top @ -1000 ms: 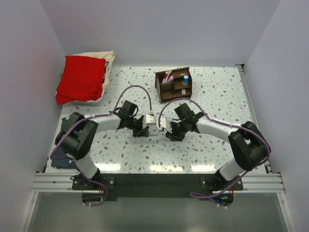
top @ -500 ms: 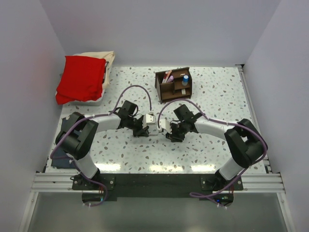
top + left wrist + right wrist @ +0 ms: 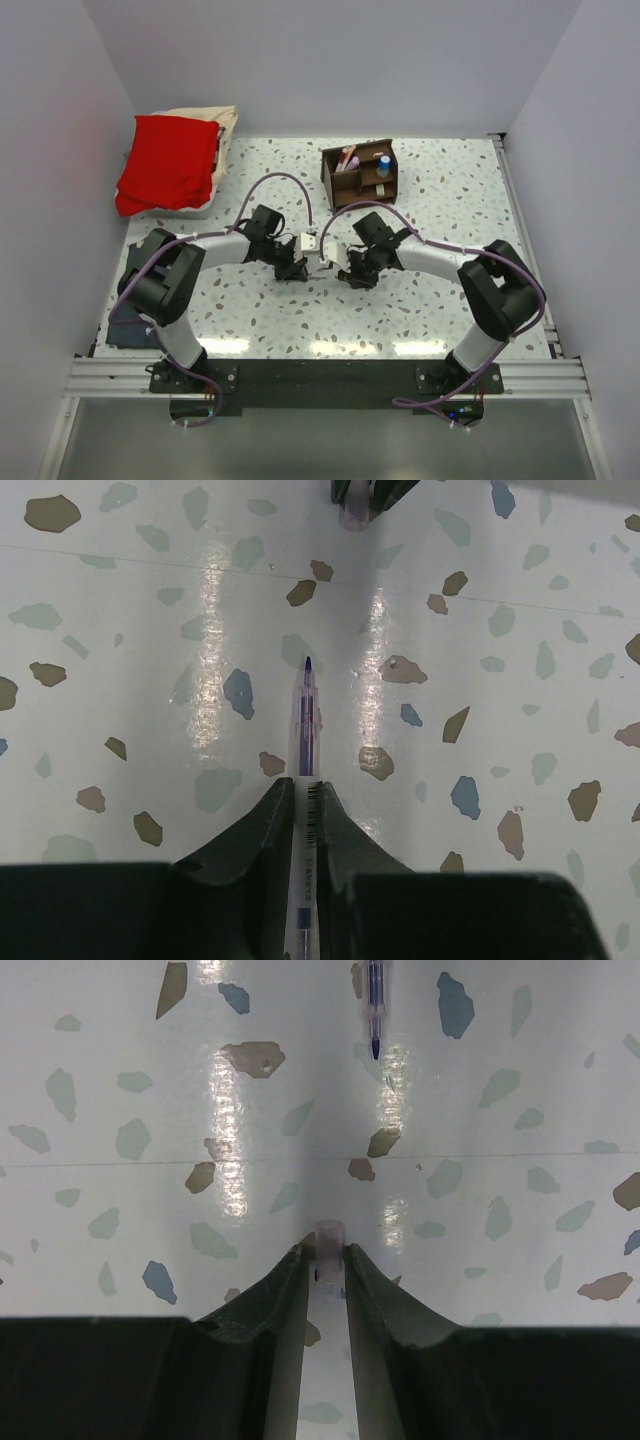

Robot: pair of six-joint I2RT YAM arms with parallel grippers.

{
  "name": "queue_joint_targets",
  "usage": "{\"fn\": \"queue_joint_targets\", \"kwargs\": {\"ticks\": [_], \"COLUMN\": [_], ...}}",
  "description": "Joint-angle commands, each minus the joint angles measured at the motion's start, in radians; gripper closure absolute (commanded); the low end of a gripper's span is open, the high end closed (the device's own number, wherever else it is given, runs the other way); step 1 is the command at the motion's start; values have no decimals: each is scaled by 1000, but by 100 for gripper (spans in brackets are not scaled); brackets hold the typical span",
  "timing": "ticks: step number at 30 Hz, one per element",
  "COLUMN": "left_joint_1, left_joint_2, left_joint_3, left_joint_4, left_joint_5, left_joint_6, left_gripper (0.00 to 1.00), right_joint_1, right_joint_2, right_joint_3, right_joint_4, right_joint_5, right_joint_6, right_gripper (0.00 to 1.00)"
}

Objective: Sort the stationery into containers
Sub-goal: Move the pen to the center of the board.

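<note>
Speckled terrazzo table (image 3: 450, 200) carries the dark wooden organizer box (image 3: 360, 190), beyond both grippers. The left gripper (image 3: 303, 788) is clamped narrowly on a clear blue-tipped pen (image 3: 305, 720). Straight ahead of it, the right gripper (image 3: 325, 1255) has its open fingers around a translucent cap (image 3: 327, 1237).

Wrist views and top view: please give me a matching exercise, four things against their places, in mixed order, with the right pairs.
Things:
1 pen
2 clear cap
3 wooden organizer
4 red cloth

Places:
A far left corner of the table
B between the right gripper's open fingers
C far side, right of centre
D clamped in the left gripper

Pairs: 1-D, 2-B, 3-C, 4-A
</note>
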Motion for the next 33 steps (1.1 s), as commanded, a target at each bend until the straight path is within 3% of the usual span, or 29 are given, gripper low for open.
{"fn": "queue_joint_targets", "kwargs": {"ticks": [1, 13, 33], "left_joint_1": [7, 8, 8], "left_joint_2": [55, 52, 54], "left_joint_3": [-11, -11, -9], "left_joint_4": [-100, -97, -102], "left_joint_5": [-92, -92, -89], "left_joint_6": [42, 40, 46], "left_gripper": [90, 89, 89], "right_joint_1": [29, 28, 11], "right_joint_2": [60, 92, 34], "right_joint_3": [3, -17, -94], "right_joint_4": [-21, -44, -70], "right_joint_5": [60, 109, 61], "right_joint_6": [-1, 25, -3], "right_gripper": [72, 68, 71]}}
